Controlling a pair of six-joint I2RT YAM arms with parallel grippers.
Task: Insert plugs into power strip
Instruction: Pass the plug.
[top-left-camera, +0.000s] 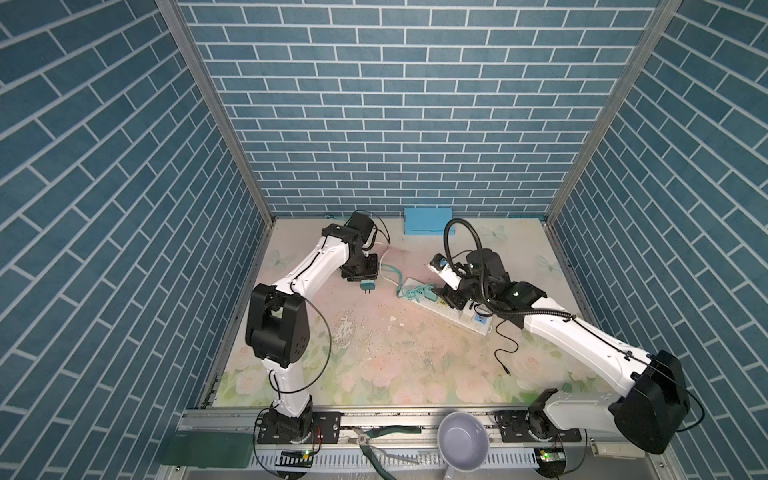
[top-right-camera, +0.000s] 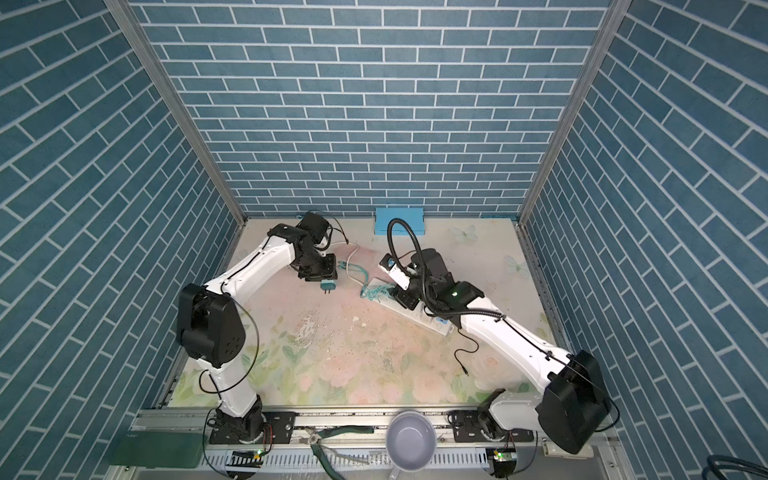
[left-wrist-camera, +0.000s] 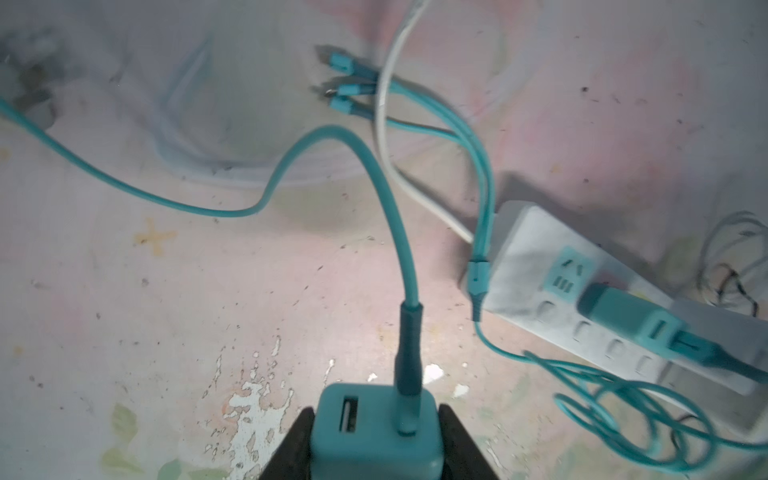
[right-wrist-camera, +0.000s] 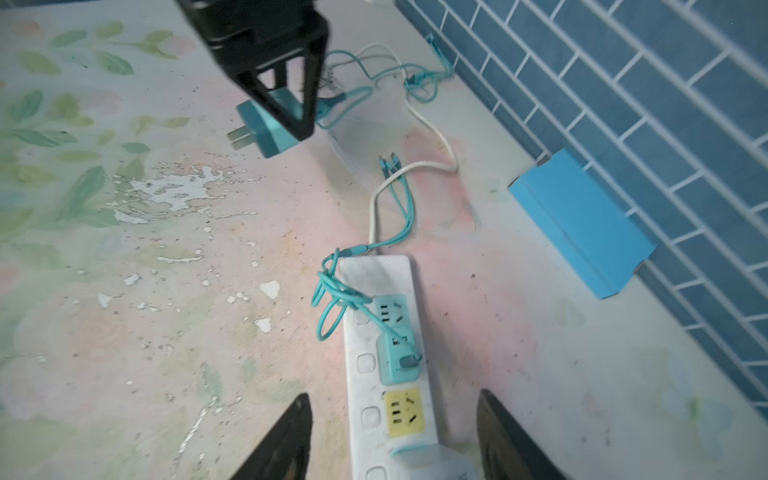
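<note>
Mint-teal plastic fills the left wrist view: the left pincer (left-wrist-camera: 376, 411) is clamped on a mint-teal cube-shaped charger plug (left-wrist-camera: 365, 440), with its black fingers (left-wrist-camera: 297, 449) pressing both sides. That view shows the plug's free USB slot and a teal cable (left-wrist-camera: 401, 241) seated beside it. The right wrist view shows its two metal prongs (right-wrist-camera: 237, 139), bare and well apart from the long white power strip (right-wrist-camera: 374, 274) lying on the floral surface (right-wrist-camera: 124, 332).

The right pincer (right-wrist-camera: 395, 397) stands wide open astride that strip, gripping nothing, over a yellow socket face (right-wrist-camera: 405, 413). A second mint-teal plug (right-wrist-camera: 399, 357) sits in the next socket. Its looped teal cord (right-wrist-camera: 345, 297) drapes over the strip's edge, beside a free teal socket face (right-wrist-camera: 390, 311).

Both top views add a lavender bowl (top-left-camera: 463, 436) and green-handled pliers (top-left-camera: 395, 432) on the front rail, beside a dark green case (top-right-camera: 158, 446) whose pale lettering is too small to read. A light-blue flat box (top-left-camera: 428, 222) lies against the brick wall.
</note>
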